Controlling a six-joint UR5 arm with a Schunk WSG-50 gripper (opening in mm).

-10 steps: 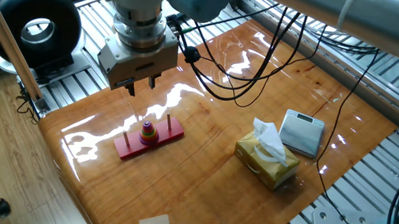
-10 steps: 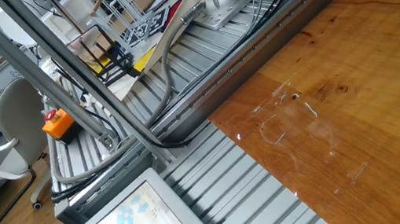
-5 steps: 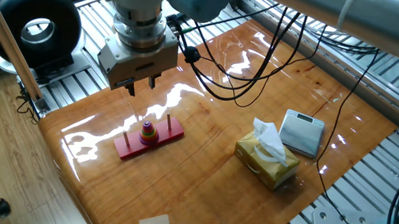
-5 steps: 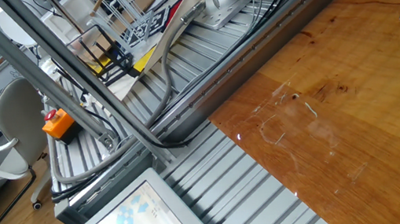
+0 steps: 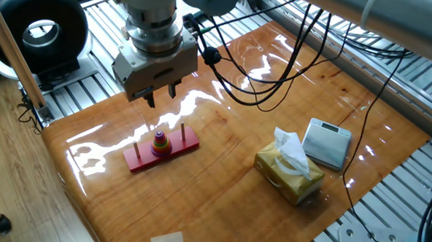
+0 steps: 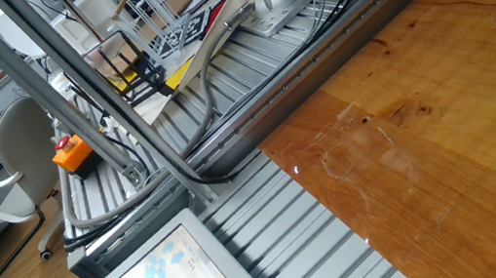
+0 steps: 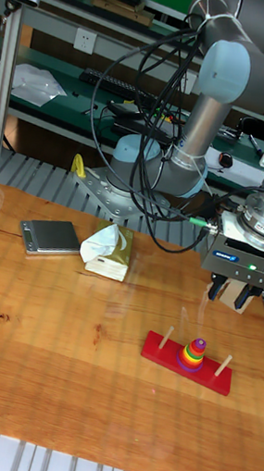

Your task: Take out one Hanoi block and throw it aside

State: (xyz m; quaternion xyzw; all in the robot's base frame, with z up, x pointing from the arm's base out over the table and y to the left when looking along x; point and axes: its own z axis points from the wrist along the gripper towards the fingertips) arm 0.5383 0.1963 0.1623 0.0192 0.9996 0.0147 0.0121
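Observation:
The Hanoi block [image 5: 159, 135], a tiny purple ring, tops a small stack of coloured rings [image 5: 159, 142] on the middle peg of a flat red three-peg base [image 5: 182, 143]. The tall fixed view shows the same purple ring [image 7: 196, 342] and base [image 7: 160, 349] near the table's right side. My gripper [image 5: 161, 97] hangs above and slightly behind the stack, well clear of the pegs. It is open, with nothing between its fingers [image 7: 217, 290]. In the tall view the gripper [image 7: 230, 296] sits just right of the middle peg. The other fixed view shows neither.
A yellow tissue box [image 5: 288, 171] and a grey scale [image 5: 328, 143] lie on the wooden table [image 5: 220, 194], right of the base. Black cables [image 5: 247, 78] hang from the arm over the table. Metal rails [image 6: 274, 244] border the wood.
The gripper has shifted a little to the right and slightly lower, closer to over the stack. The rings and base have not moved.

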